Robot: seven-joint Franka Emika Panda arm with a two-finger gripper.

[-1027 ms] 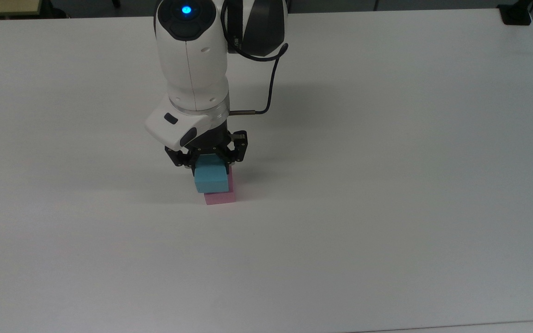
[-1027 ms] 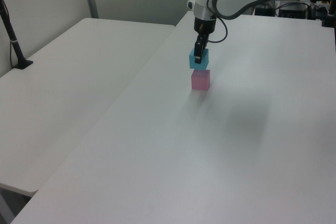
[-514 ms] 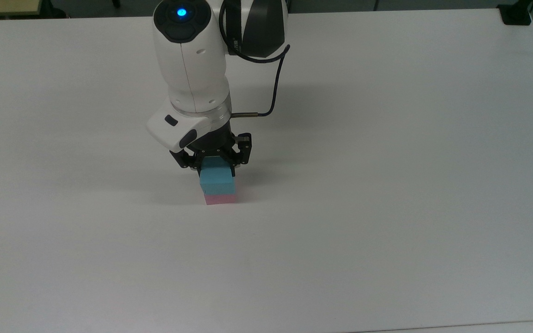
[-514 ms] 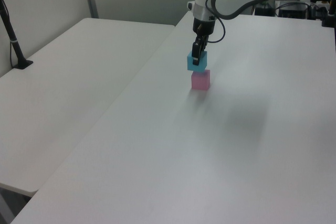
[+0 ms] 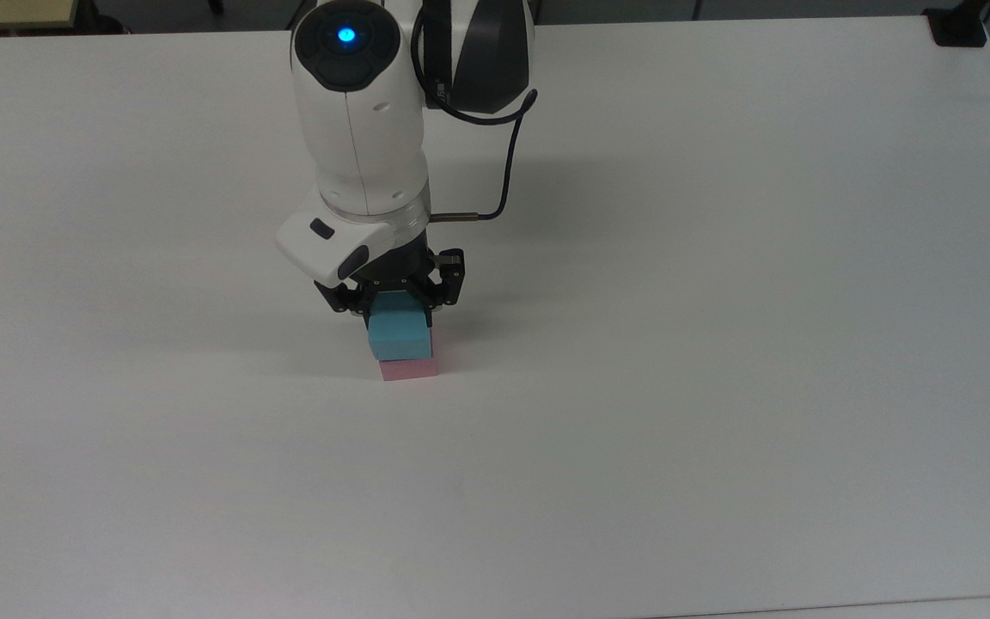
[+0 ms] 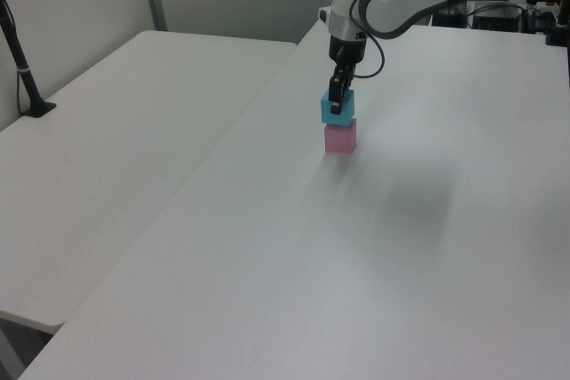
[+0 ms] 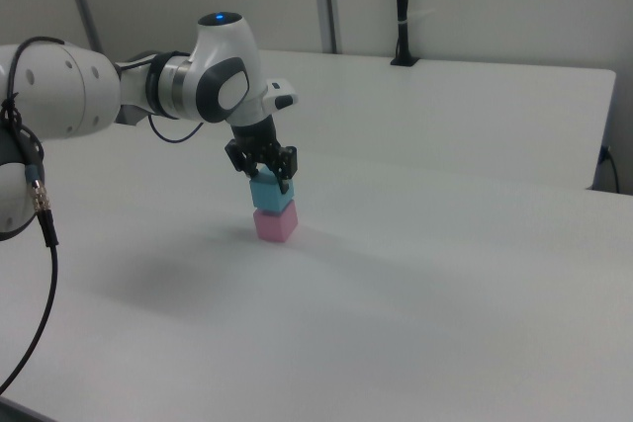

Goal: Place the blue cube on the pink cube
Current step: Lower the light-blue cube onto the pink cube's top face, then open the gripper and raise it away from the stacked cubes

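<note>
- Top view: blue cube (image 5: pixel 398 334) sits over the pink cube (image 5: pixel 409 369); of the pink one, a thin strip of front face shows below it, plus a sliver at the top view's right edge.
- Left view: blue cube (image 6: pixel 337 109) stacked on pink cube (image 6: pixel 340 138), faces touching as far as can be judged; blue block offset slightly toward the left view's left.
- Right view: blue cube (image 7: pixel 270 192) on pink cube (image 7: pixel 275 223), stack upright, edges roughly in line, blue a touch toward the right view's left.
- Gripper (image 5: pixel 398 301) comes straight down onto the blue cube; black fingers (image 5: pixel 347 301) stand on either side of the block's upper part, closed against its sides. Nothing else is held.
- Left view: gripper (image 6: pixel 335 102) reads as a narrow dark bar lying against the blue block's near face.
- Right view: gripper (image 7: pixel 263 172) straddles the top of the blue cube, one finger (image 7: pixel 286 167) down its right side.
- Arm: white wrist housing (image 5: pixel 359 120) directly above the stack in the top view, blue indicator light (image 5: pixel 345 36) lit on its cap; black cable (image 5: pixel 504 163) loops from the wrist's side.
- Stack stands on a white table (image 5: pixel 718 344), well away from every edge, left of centre in the top view.
- Left view: a second white table (image 6: pixel 116 157) adjoins on the left, with a black post (image 6: pixel 22 68) near its far edge.
</note>
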